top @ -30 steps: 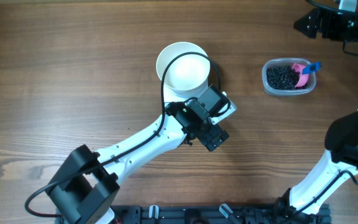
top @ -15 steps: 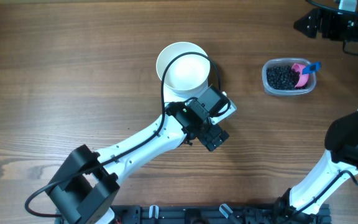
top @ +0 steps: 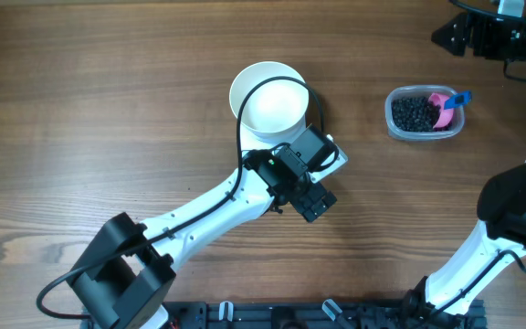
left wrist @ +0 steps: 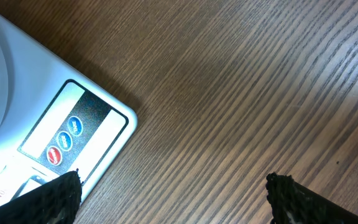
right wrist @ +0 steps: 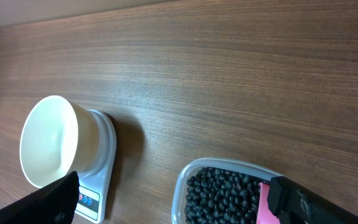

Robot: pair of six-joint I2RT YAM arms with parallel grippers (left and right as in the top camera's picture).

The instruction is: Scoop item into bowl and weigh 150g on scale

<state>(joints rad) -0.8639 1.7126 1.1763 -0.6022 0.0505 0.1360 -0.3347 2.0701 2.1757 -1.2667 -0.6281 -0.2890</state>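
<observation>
The white bowl [top: 268, 99] stands empty on the scale [top: 336, 155]. My left gripper [top: 310, 183] hangs open over the scale's front end, hiding most of it from above. In the left wrist view the scale [left wrist: 48, 134] shows its display and two blue buttons and a red one. The left gripper [left wrist: 169, 186] there has only bare wood between its fingers. The item [top: 415, 113], small black beans, fills a clear tub. My right gripper [right wrist: 173, 180] is open above the item [right wrist: 225, 193], with the bowl [right wrist: 48, 140] and scale [right wrist: 98, 162] off to the left.
A pink scoop [top: 444, 106] with a blue handle lies in the clear tub [top: 395, 128], at its right side. My right gripper hangs over the table's far right corner. The right arm [top: 519, 206] rises along the right edge.
</observation>
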